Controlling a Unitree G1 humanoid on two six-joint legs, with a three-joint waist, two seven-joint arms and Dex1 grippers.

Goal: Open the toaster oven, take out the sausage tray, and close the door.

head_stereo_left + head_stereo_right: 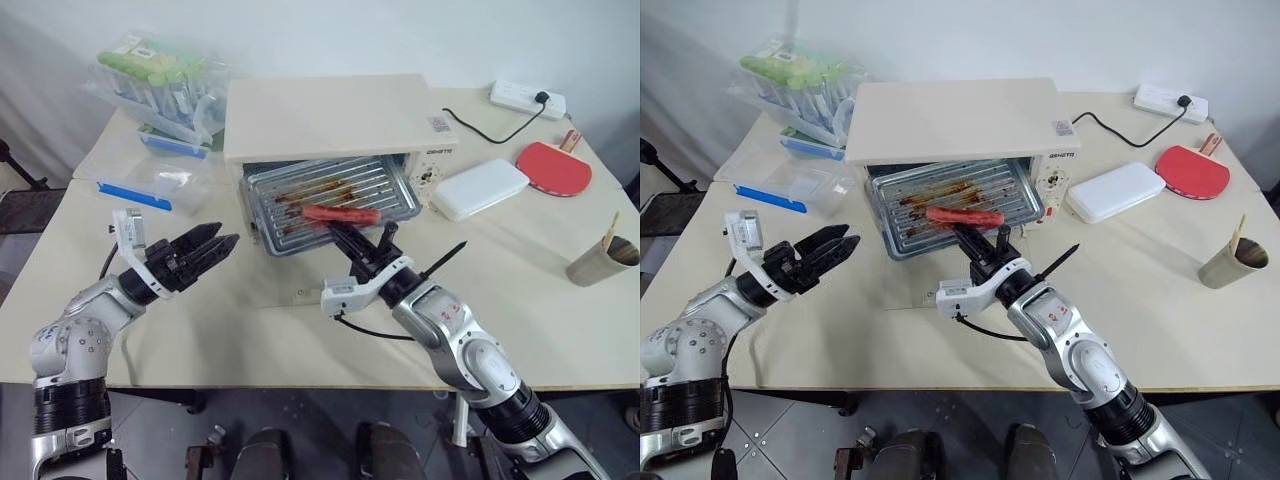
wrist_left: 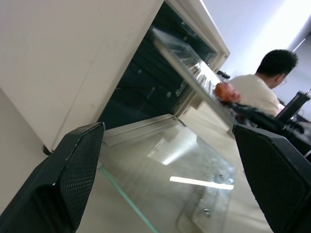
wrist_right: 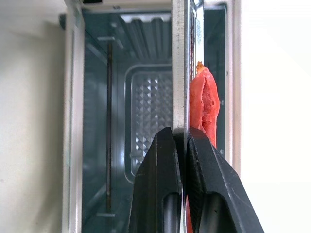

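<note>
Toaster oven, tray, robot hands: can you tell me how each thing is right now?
Cream boxy toaster oven: open, shiny inside showing.
Clear glass door: folded down flat on the table.
Ribbed silver sausage tray: partly pulled out, tilted, front edge pinched.
Red sausage: lying on the tray near its front edge.
Left gripper: open, holding nothing.
Right gripper: shut on the tray's edge.

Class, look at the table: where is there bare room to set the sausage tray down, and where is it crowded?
Bare tabletop lies between the white box, the metal cup and the right gripper, shut on the sausage tray. The near left corner beside the open left gripper is bare too. It is crowded at the plastic containers left of the toaster oven.
</note>
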